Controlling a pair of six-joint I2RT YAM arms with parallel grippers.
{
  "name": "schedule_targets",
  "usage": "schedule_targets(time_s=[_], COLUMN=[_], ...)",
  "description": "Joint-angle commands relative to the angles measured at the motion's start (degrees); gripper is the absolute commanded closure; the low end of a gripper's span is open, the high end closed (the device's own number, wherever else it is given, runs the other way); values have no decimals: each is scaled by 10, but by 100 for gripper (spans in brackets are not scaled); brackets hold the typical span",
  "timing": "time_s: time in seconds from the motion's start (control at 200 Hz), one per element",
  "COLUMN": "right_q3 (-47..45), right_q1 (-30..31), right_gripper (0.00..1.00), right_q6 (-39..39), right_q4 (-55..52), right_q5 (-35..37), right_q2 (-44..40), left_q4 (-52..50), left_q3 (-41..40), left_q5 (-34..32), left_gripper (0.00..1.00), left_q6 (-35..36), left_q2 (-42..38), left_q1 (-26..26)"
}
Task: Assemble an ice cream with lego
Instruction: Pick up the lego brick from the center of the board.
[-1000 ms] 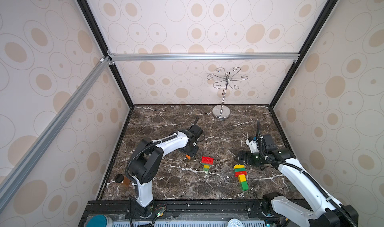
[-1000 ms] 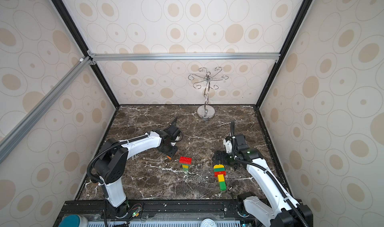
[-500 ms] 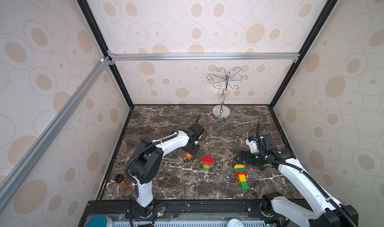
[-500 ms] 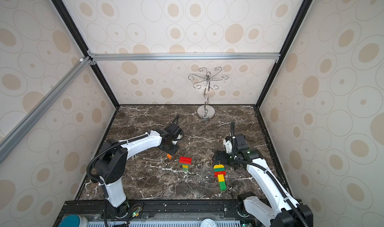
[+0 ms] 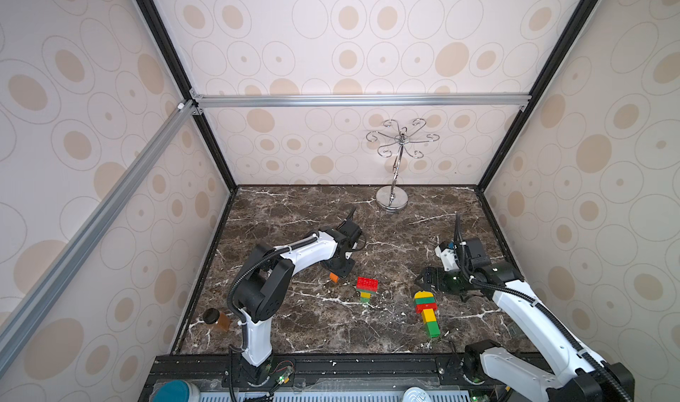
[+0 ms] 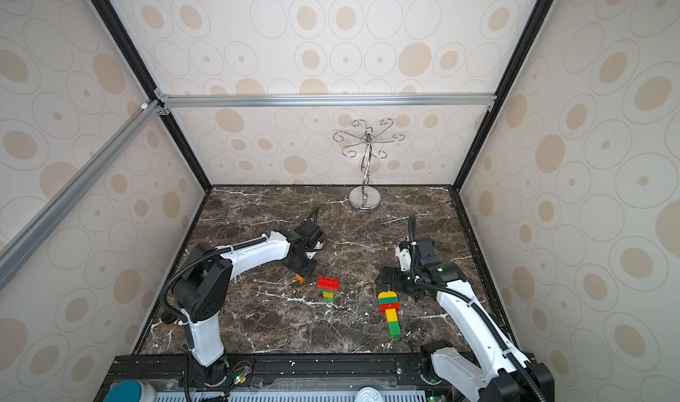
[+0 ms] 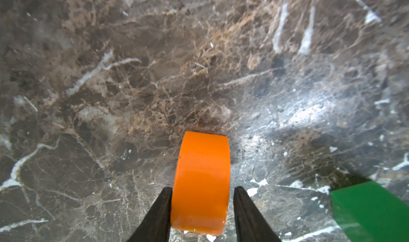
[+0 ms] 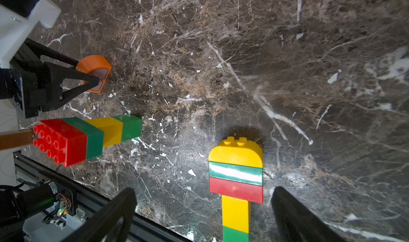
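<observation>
A dark brown marble tabletop is enclosed by walls papered with beige ovals. The left gripper is lowered to the surface near the middle. Its black fingers are set on either side of the orange half-round domed piece, which rests on the marble. One finger is pressed to the piece and the other lies just beside it, so whether the piece is truly clamped cannot be told. Just to the right, apart from it, a short stack is placed, a red oblong brick followed by green, yellow and green. Farther right a longer stack is laid flat on the marble: a yellow domed piece, then green, red, a narrower yellow and green. The right gripper is held near its domed end, jaws spread wide, one finger to each side and clear of the bricks. A silver hooked metal stand is set by the rear wall, and a small brown jar with a black cap is stood at the front left corner.
</observation>
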Motion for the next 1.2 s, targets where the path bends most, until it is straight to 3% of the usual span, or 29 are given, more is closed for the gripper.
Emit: schedule_targets(time_s=[0.0, 0.17, 0.225, 0.345, 0.71, 0.825, 1.005, 1.196], right_q3=[-3, -3, -3, -3, -3, -3, -3, -3], right_q1=[-4, -4, -4, -4, -4, -3, -3, -3], right_gripper=[2, 2, 1, 2, 2, 1, 2, 2], right_q6=[-6, -6, -6, -6, -7, -7, -8, -10], right_q4=[-2, -2, -2, -3, -2, -4, -4, -1], right_q5=[0, 0, 0, -1, -5, -7, -9, -16], right_q2=[3, 2, 3, 2, 3, 3, 2, 1], left_q4=[-17, -19, -21, -25, -90, -126, -139, -139], left_q3=[21, 19, 18, 21, 115, 157, 157, 157], left_q5=[3, 3, 0, -17, -56, -65, -113, -109], left_gripper=[56, 62, 71, 100, 100, 100, 100, 100], left_q6=[15, 15, 14, 7, 30, 64, 116, 219], left_q2=[1, 2, 1, -11, -84, -88, -109, -163], left_q1=[-5, -5, -5, -5, -14, -49, -127, -153])
